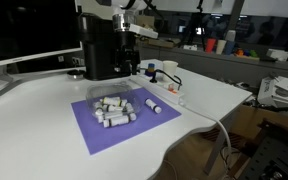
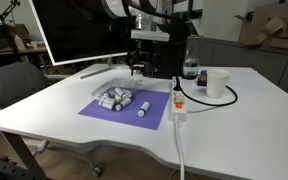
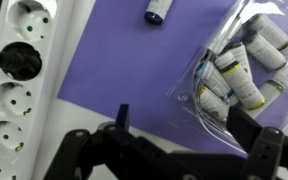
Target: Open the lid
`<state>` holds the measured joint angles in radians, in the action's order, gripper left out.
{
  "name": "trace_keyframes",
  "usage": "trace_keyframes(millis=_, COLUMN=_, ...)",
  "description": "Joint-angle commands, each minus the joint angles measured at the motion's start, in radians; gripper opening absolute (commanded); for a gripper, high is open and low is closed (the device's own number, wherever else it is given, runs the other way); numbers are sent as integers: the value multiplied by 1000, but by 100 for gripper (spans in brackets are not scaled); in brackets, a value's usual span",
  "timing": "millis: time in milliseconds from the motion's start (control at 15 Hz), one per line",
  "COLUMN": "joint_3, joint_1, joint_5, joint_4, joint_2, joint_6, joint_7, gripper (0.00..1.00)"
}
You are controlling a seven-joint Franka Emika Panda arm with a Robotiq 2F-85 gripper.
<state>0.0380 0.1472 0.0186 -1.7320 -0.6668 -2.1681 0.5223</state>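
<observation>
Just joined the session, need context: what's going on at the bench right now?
A Panda arm is working over a white table. Its hand is open and empty. In the wrist view it hovers above the purple mat, with the tray of small cylinders and a power strip below. The black machine stands behind the mat. Its lid looks down, not yet opened.

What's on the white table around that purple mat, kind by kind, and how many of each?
Black machine: 1
Purple mat: 1
Clear tray: 1
Loose cylinder: 1
Power strip: 1
White cup: 1
Bottle: 1
Total: 7, leaving out the tray's cylinders, too crowded to count.
</observation>
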Motion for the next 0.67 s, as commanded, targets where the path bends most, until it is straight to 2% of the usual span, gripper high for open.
trace_keyframes(millis=0, joint_3=35, joint_1=31, joint_5=17, joint_4=125, joint_2=-78, joint_6=98, joint_7=41, gripper=100)
trace_keyframes(millis=600, joint_3=68, joint_1=37, joint_5=38, joint_4=237, joint_2=-162, joint_6=276, joint_7=124, gripper=100)
